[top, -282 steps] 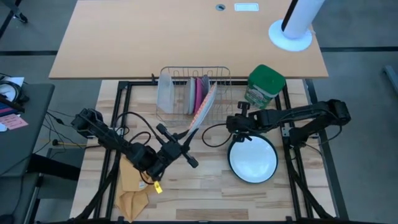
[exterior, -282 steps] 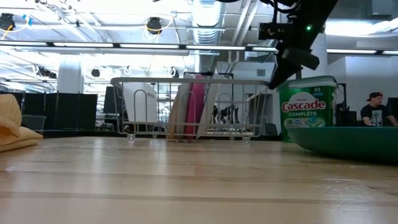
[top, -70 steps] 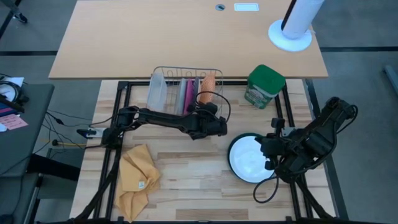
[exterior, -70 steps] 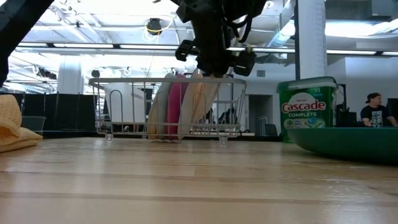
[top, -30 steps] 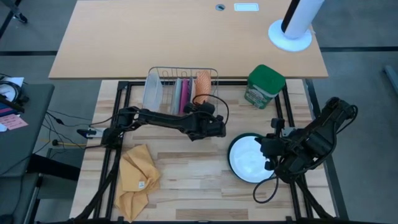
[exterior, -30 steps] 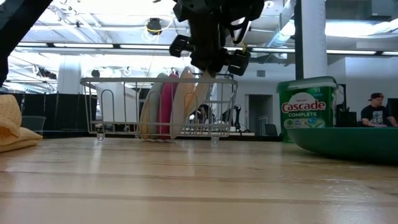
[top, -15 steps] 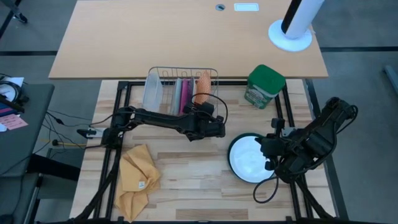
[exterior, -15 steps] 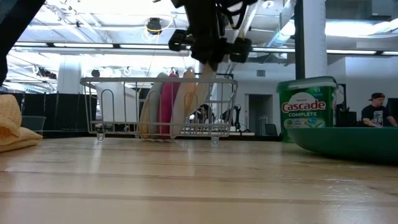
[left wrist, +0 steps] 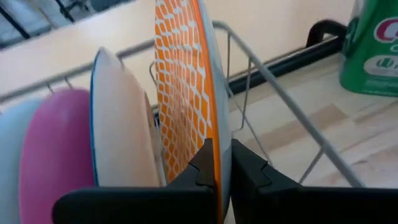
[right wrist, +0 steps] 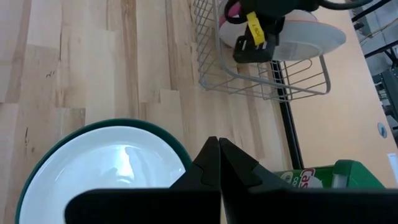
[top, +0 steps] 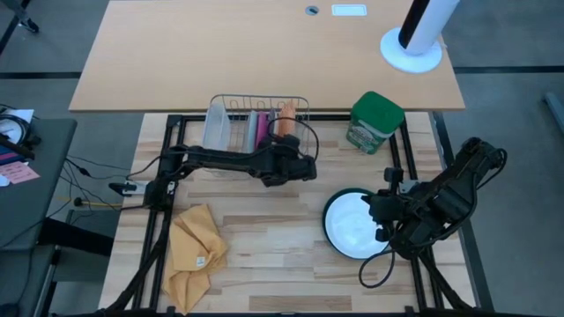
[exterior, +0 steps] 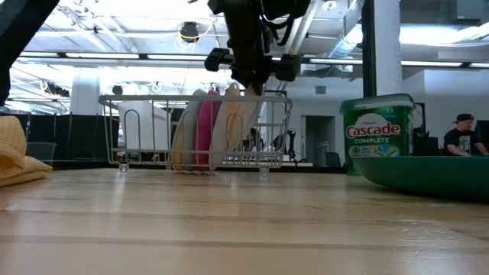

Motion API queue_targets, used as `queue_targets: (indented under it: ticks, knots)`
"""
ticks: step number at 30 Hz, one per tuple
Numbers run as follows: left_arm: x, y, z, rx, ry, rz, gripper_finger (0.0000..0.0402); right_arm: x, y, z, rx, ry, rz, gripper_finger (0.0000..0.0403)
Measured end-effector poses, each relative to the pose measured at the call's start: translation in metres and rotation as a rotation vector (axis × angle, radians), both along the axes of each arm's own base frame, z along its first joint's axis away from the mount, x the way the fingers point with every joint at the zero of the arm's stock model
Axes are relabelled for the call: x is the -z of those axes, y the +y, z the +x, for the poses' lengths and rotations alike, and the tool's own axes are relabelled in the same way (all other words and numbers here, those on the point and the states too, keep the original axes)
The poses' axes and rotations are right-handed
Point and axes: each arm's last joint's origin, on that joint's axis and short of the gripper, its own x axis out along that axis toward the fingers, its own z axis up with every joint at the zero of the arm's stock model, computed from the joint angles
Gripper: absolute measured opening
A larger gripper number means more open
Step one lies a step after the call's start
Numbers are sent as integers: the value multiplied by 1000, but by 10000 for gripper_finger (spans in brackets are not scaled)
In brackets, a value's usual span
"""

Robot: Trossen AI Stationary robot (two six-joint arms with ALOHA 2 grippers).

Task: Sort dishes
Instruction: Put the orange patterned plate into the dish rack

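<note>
The orange-and-white plate (left wrist: 186, 93) stands up on its edge in the wire rack (top: 256, 106), at the end nearest the green tub (top: 374, 121). Its flat face is turned toward the cream plate (left wrist: 121, 124) and the pink plate (left wrist: 56, 143) beside it. The left gripper (left wrist: 219, 163) pinches this plate's rim tight between its two fingers. Compared with a moment ago, the left arm has reached a bit farther over the rack and the plate now stands straighter. Far earlier, the rack sat more to the right. There is bare wood between the rack and the tub, and the rack's wire end is just beside the plate. The big white plate with the green rim (top: 356, 224) lies flat near the right side. The right gripper (right wrist: 217, 158) sits by it, shut and holding nothing. A yellow cloth (top: 196, 255) lies near the front left.
</note>
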Motion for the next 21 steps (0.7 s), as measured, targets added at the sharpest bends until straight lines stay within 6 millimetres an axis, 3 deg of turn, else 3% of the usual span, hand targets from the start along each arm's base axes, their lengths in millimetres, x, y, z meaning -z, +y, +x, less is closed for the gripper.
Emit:
queue_targets:
  ticks: [8, 21]
  knots:
    - [3, 5, -6, -42, 11, -27, 21, 0, 0, 0, 0, 3, -1, 0]
    - [5, -4, -12, -44, 51, -38, 29, 0, 0, 0, -1, 3, 0, 0]
